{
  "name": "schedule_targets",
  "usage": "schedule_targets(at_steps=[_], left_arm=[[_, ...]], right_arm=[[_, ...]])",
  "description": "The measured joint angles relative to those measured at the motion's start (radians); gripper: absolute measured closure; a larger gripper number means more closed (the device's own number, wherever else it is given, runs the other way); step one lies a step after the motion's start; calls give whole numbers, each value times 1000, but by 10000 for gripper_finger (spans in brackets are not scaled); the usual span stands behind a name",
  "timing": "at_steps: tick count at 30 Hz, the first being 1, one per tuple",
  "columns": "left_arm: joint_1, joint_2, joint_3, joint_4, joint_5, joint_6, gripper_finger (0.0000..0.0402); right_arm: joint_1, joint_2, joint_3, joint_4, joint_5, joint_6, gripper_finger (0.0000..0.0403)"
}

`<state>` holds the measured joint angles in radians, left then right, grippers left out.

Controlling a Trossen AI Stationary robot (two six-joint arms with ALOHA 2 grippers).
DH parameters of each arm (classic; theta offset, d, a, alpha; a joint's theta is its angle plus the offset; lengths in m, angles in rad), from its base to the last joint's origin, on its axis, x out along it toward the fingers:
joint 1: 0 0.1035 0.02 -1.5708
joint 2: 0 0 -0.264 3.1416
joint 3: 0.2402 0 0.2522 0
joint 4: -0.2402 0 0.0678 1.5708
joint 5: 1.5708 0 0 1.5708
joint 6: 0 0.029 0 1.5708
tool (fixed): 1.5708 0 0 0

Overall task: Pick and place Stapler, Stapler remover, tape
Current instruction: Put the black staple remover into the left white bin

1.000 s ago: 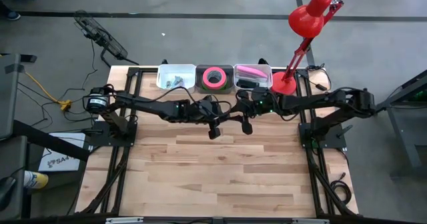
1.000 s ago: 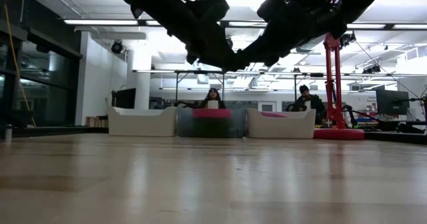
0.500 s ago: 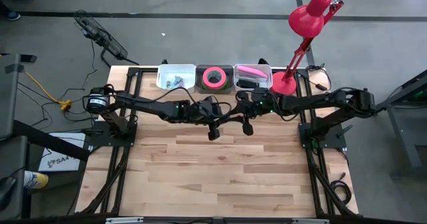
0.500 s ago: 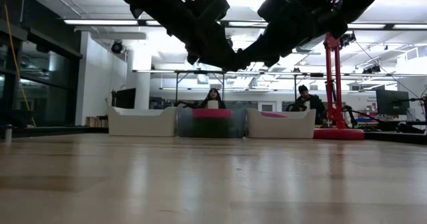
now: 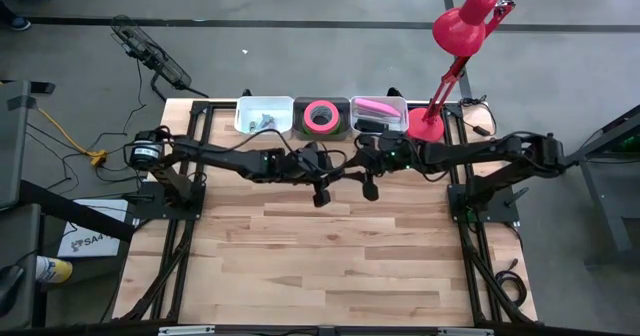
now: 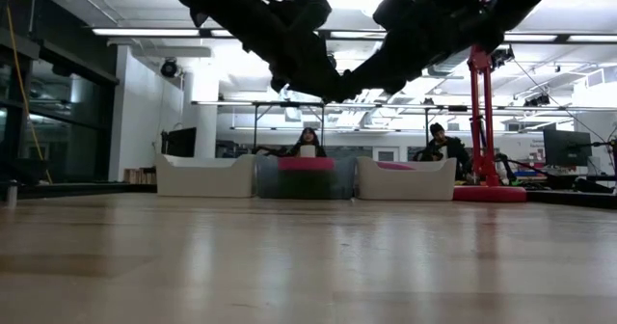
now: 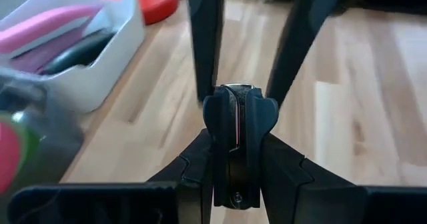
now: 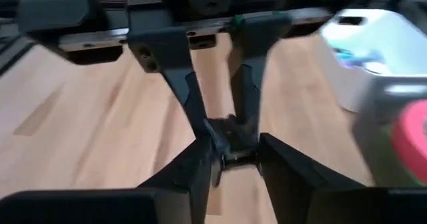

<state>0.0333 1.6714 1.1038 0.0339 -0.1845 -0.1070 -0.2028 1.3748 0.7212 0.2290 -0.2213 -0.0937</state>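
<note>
Tape (image 5: 321, 115), a pink roll, lies in the dark middle bin (image 5: 321, 128) at the table's (image 5: 340, 266) far edge, between two white bins, left (image 5: 263, 115) and right (image 5: 379, 113). Just in front of the middle bin, the left gripper (image 5: 321, 195) and right gripper (image 5: 369, 189) hang side by side above bare wood. The left's fingers (image 7: 232, 144) pinch a small dark metal piece I can't identify; the right's fingers (image 8: 200, 164) have closed on the same piece.

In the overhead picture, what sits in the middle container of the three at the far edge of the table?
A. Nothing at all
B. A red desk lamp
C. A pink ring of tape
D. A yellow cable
C: the middle container holds a pink ring of tape, seen from above with its open centre showing, between the two white containers.
</note>
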Motion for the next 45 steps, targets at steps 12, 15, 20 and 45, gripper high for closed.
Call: schedule_targets(at_steps=[12, 15, 20, 45], left_arm=[[123, -1, 117, -362, -105, -55, 321], [189, -1, 158, -479, -118, -74, 321], [312, -1, 185, -597, -121, -159, 321], [769, 113, 172, -707, 184, -507, 321]], right_arm=[[-48, -124, 0, -175, 235, 174, 212], [-86, -154, 0, -233, 236, 232, 201], [-132, -185, 0, -292, 214, 254, 197], [-145, -191, 0, -450, 234, 322, 196]])
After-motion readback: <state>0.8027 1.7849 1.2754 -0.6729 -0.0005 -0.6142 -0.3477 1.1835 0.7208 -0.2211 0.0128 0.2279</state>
